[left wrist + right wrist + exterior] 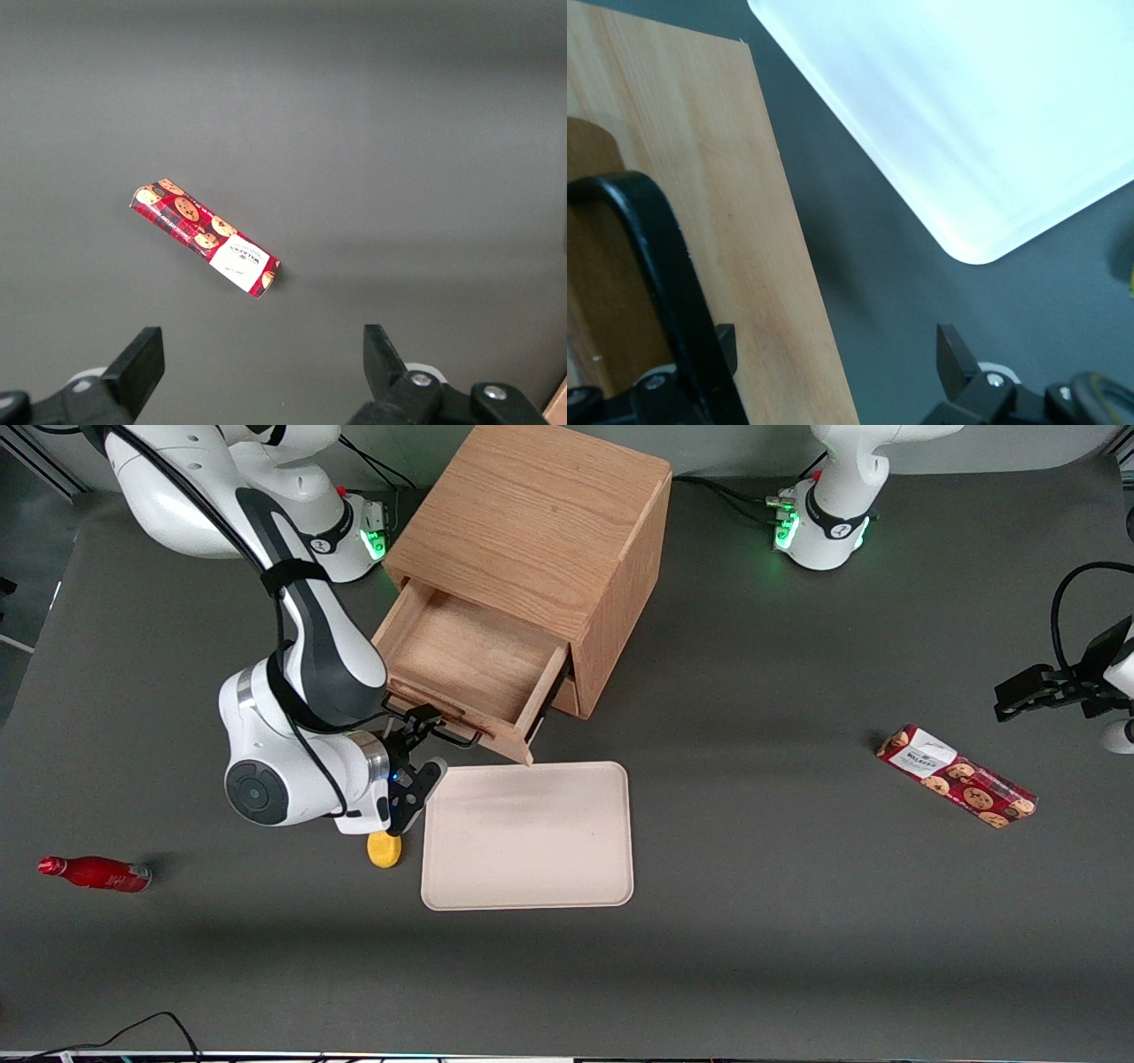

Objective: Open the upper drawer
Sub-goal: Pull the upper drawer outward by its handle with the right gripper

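— Upper drawer [474, 660]? 
— Pulled out of cabinet [540, 522], front toward tray [528, 835], long handle [669, 292] level. 
— Gripper [431, 737]? 
— At handle, fingers [957, 359] spread, bar between, unclamped.

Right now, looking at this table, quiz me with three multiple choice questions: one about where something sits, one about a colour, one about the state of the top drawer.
1. Where is the cookie packet?
A. in the upper drawer
B. on the tray
C. on the table toward the parked arm's end

2. What colour is the small disc beside the tray?
A. yellow
B. blue
C. green

3. What state is the upper drawer in?
A. shut
B. pulled out, nothing in it
C. removed from the cabinet

Answers: 1 C, it lies alone on the bare mat; 2 A, it shows yellow below the hand; 3 B, its bare floor shows, hand at its handle.
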